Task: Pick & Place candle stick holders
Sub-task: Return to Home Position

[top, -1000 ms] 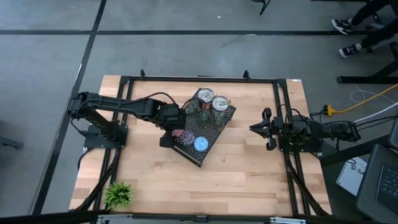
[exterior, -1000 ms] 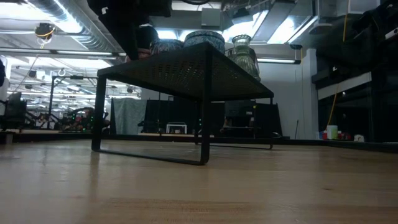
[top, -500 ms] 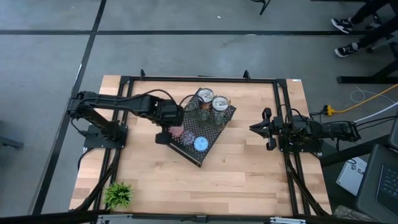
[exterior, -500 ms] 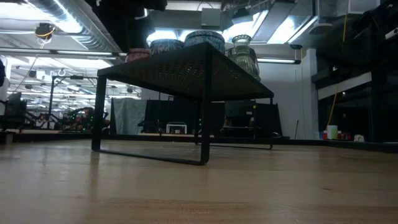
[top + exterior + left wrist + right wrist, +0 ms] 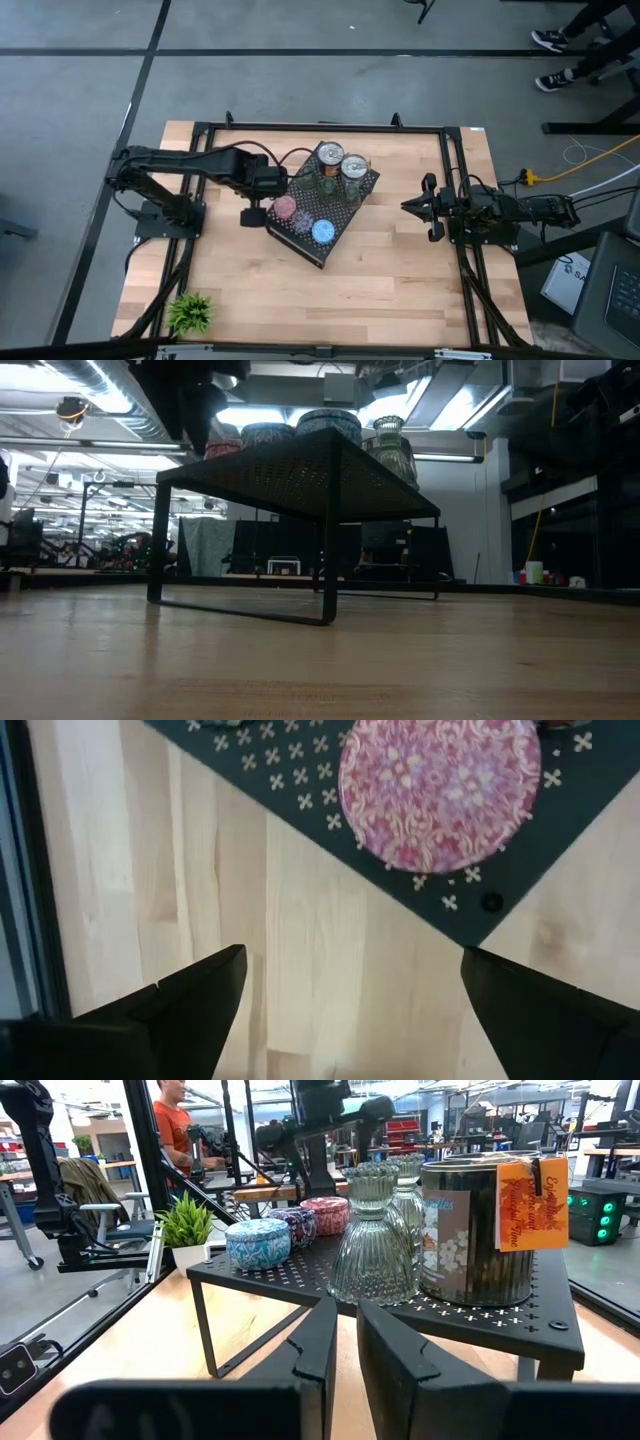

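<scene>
A black perforated stand (image 5: 345, 215) carries the holders. The sparkly pink round (image 5: 285, 207) stands at its left corner, the purple one (image 5: 302, 216) beside it and the blue one (image 5: 322, 231) toward the near edge. Two silver cans (image 5: 341, 160) and several green glass holders (image 5: 330, 184) stand at its far end. My left gripper (image 5: 252, 212) is open and empty, just left of the stand. In its wrist view (image 5: 350, 1010) the pink round (image 5: 440, 790) lies ahead of the fingers. My right gripper (image 5: 412, 206) is shut and empty, right of the stand.
A small green plant (image 5: 190, 312) stands at the table's near left corner. Bare wood lies near the stand's front and between the stand and my right gripper. A black frame rail (image 5: 320, 127) runs around the table. A person in an orange shirt (image 5: 180, 1125) is beyond the table.
My left gripper has drawn back from the pink round toward the table's left edge and a little toward the far edge. The pink round stays upright on the stand's left corner.
</scene>
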Available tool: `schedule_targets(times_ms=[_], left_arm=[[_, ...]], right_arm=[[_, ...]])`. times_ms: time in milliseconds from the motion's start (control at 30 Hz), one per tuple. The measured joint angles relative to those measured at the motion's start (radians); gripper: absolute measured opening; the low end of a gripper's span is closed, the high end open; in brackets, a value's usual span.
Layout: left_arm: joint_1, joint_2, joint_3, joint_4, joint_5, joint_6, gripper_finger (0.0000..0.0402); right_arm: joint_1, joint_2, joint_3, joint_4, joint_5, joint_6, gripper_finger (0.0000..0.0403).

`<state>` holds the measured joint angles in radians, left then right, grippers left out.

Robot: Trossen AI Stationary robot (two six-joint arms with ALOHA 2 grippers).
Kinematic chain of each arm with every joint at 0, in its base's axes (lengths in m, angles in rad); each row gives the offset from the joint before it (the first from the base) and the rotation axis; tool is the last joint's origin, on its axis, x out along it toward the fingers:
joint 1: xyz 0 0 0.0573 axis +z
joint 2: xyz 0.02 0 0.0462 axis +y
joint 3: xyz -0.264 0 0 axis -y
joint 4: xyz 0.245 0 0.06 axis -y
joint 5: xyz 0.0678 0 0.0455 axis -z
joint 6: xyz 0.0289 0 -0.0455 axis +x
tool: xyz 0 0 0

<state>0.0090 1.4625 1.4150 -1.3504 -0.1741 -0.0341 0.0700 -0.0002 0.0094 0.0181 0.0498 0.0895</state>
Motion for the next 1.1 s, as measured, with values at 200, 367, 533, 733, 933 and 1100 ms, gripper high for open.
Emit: schedule_targets(times_ms=[200,367,533,733,933,1100], left_arm=[[0.007,-0.047,0.0,-0.024,0.008,-0.021,0.0325],[0.008,-0.079,-0.002,-0.022,0.029,-0.003,0.0275],[0.008,-0.141,-0.076,0.017,0.081,-0.008,0.0216],[0.008,-0.248,-0.232,0.068,0.09,-0.01,0.0146],[0.008,-0.363,-0.377,0.14,0.1,-0.047,0.0083],[0.008,-0.452,-0.483,0.248,0.172,-0.061,0.0037]], right_arm=[[0.0,0.0,0.0,0.0,0.0,0.0,0.0048],[0.0,0.0,0.0,0.0,0.0,0.0,0.0048],[0.0,0.0,0.0,0.0,0.0,0.0,0.0048],[0.0,0.0,0.0,0.0,0.0,0.0,0.0048],[0.0,0.0,0.0,0.0,0.0,0.0,0.0048],[0.0,0.0,0.0,0.0,0.0,0.0,0.0048]])
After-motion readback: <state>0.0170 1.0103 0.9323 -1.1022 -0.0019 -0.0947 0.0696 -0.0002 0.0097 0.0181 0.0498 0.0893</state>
